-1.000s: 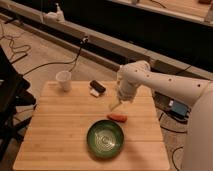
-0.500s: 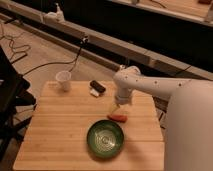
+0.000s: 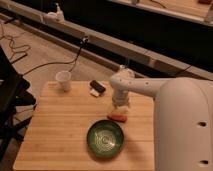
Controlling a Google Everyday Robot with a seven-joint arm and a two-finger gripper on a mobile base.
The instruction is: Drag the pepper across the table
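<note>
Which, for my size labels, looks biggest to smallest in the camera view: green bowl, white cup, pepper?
1. green bowl
2. white cup, though farther from the camera
3. pepper, lying just beneath the gripper

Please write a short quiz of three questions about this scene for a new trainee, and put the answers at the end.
1. True or false: the pepper lies inside the green bowl.
2. Over which thing is the gripper placed? A) the white cup B) the pepper C) the black-and-white block
3. Fill in: compared with the pepper, the green bowl stands ____ to the camera.

Key
1. False: the pepper lies on the table, just behind the bowl.
2. B: the gripper is low, directly over the pepper.
3. nearer
</note>
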